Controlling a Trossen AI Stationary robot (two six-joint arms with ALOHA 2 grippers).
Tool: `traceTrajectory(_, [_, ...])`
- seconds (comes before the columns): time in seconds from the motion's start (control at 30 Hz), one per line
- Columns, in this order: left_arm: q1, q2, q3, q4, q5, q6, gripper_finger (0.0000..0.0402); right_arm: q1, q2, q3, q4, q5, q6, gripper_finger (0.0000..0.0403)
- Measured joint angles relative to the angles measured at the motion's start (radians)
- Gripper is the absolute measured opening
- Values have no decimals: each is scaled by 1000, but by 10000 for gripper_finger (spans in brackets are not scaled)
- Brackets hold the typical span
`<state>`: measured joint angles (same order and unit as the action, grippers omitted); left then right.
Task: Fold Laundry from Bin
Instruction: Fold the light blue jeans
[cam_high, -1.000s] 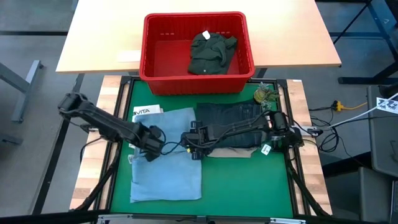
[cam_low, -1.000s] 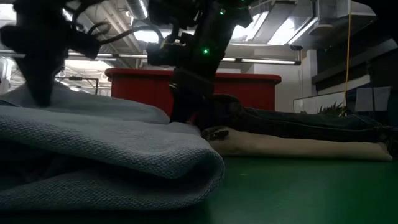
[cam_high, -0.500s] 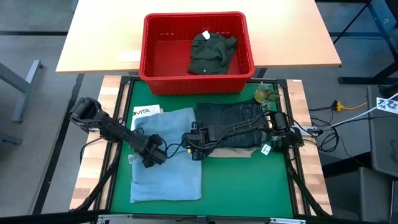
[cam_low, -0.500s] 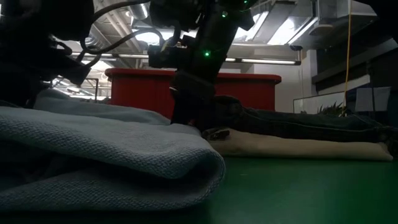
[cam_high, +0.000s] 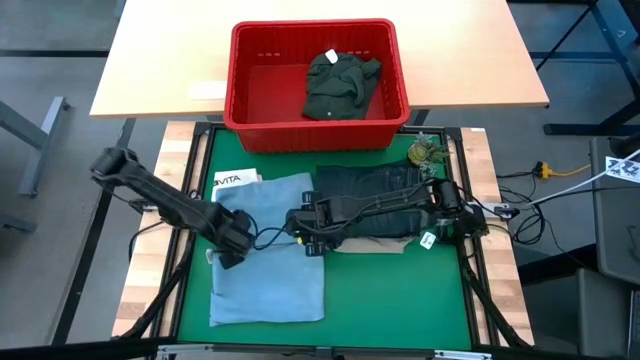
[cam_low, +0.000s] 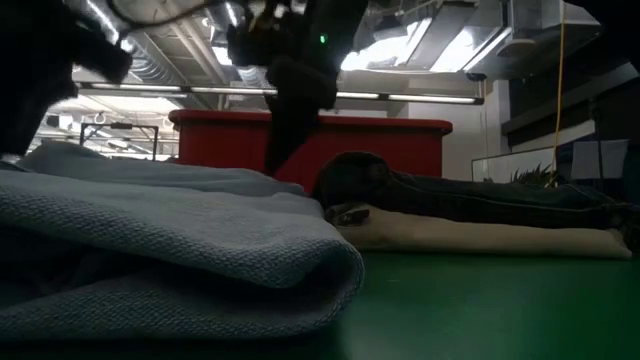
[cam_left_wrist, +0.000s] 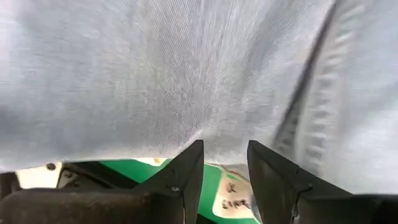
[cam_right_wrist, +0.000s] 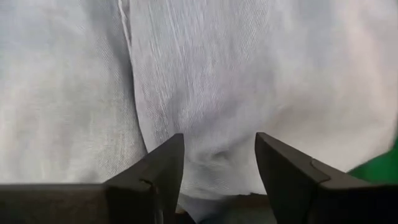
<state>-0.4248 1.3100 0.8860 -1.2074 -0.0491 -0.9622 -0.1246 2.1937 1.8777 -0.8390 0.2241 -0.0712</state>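
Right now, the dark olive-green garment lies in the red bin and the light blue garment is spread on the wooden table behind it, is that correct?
Not quite: the high view shows the light blue garment spread on the green mat in front of the red bin; the dark olive-green garment does lie in it.

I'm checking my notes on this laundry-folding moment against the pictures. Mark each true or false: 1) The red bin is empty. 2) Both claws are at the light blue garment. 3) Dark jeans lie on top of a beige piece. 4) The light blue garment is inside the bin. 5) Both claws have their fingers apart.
1) False: a dark olive-green piece lies in the red bin.
2) True: the left claw and right claw are both at the light blue garment.
3) True: the dark jeans rest on the beige piece.
4) False: it lies on the green mat.
5) True: both wrist views show a gap between the fingers.
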Motion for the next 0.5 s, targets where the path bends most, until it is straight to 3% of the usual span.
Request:
traceTrajectory(0.27, [34, -276, 0, -1, -171, -136, 119, -8, 0, 130, -11, 114, -72, 198])
traceTrajectory(0.5, [140, -387, 0, -11, -373, -183, 119, -62, 2, 142, 58, 123, -87, 198])
